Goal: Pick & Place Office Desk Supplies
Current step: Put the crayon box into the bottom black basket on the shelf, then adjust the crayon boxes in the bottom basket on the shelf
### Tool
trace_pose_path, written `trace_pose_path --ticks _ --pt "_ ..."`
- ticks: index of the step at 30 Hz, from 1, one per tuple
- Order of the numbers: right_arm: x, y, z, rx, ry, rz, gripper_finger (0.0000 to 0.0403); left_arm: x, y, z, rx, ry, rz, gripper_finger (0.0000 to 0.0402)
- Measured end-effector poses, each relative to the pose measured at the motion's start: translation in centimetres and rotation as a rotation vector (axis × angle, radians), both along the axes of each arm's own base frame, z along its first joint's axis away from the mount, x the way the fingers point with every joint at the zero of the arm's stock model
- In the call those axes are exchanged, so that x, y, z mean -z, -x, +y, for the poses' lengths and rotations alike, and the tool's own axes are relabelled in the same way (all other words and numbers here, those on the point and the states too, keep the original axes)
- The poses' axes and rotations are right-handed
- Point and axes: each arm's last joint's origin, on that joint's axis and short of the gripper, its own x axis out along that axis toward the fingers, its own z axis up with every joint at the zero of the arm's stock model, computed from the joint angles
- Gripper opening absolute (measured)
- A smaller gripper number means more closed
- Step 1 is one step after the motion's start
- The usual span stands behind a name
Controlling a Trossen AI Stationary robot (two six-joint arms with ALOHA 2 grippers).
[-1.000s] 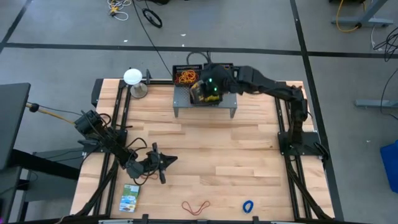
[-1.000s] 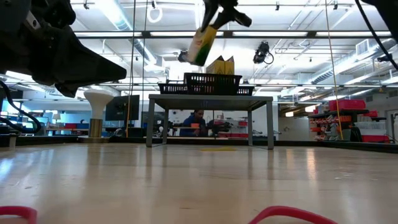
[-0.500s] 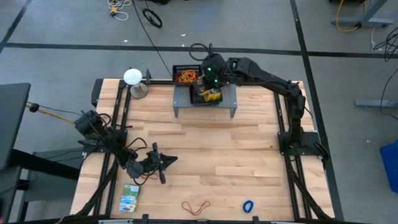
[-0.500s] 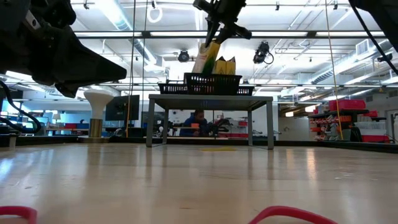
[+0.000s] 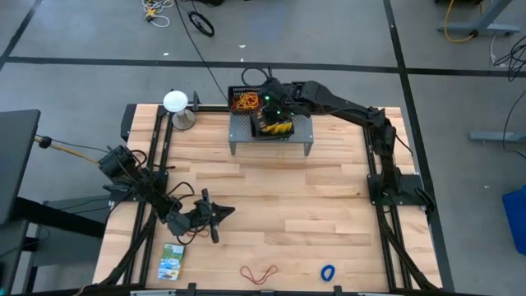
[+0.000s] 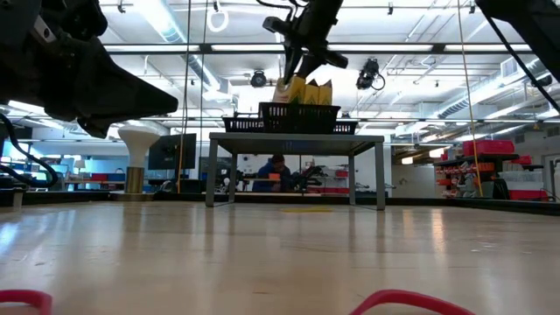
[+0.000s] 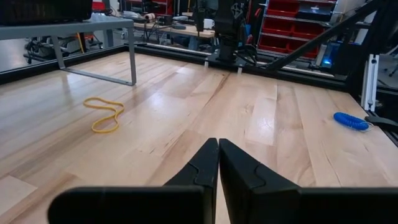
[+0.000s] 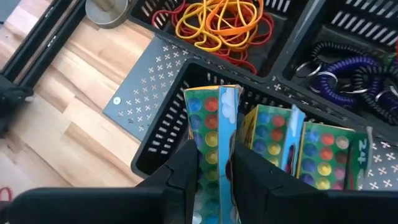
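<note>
1. The right gripper (image 8: 214,165) is clamped on a card box (image 8: 214,137), held upright between its fingers.
2. Directly below lies the black mesh tray (image 8: 163,140) on the grey shelf (image 8: 146,81); two boxes already stand just beside.
3. Placing step: next likely lower, then release.
4. Farther off, the left gripper (image 7: 217,163) rests pressed together.

Yellow-green card box (image 8: 214,140) upright in a black mesh tray (image 8: 163,127), beside two more boxes (image 8: 298,146). Orange-red rubber bands (image 8: 217,22) fill the upper tray. Lower frame: green-white box (image 5: 172,262), red band (image 5: 259,272), probably a blue coil (image 5: 328,271).
</note>
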Motion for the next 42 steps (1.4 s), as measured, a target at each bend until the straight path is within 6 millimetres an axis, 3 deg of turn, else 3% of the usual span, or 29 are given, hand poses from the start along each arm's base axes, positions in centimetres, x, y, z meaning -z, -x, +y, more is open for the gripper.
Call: trace_pose_path --ticks 8,30,33,37,40,42 --pt "-0.1 0.0 -0.1 -0.009 0.021 0.002 0.0090 0.0 0.0 0.0 0.006 0.004 0.001 0.0021" --pt "-0.9 0.1 0.0 -0.113 0.095 0.000 0.0168 -0.1 -0.4 0.1 0.074 0.046 -0.006 0.0021" --pt "-2.9 1.5 0.7 -0.194 0.167 -0.002 0.0148 -1.0 -0.8 0.5 0.045 0.004 -0.035 0.0017" --pt "-5.4 4.1 2.3 -0.238 0.315 0.086 0.0074 -3.9 -1.0 1.9 -0.051 -0.075 -0.089 0.0006" --pt "-5.9 5.8 3.2 -0.268 0.352 0.143 0.0013 -6.6 -1.1 3.8 -0.121 -0.133 -0.111 0.0005" --pt "-5.3 6.8 3.3 -0.272 0.345 0.172 0.0014 -8.3 -1.2 5.3 -0.145 -0.163 -0.113 0.0005"
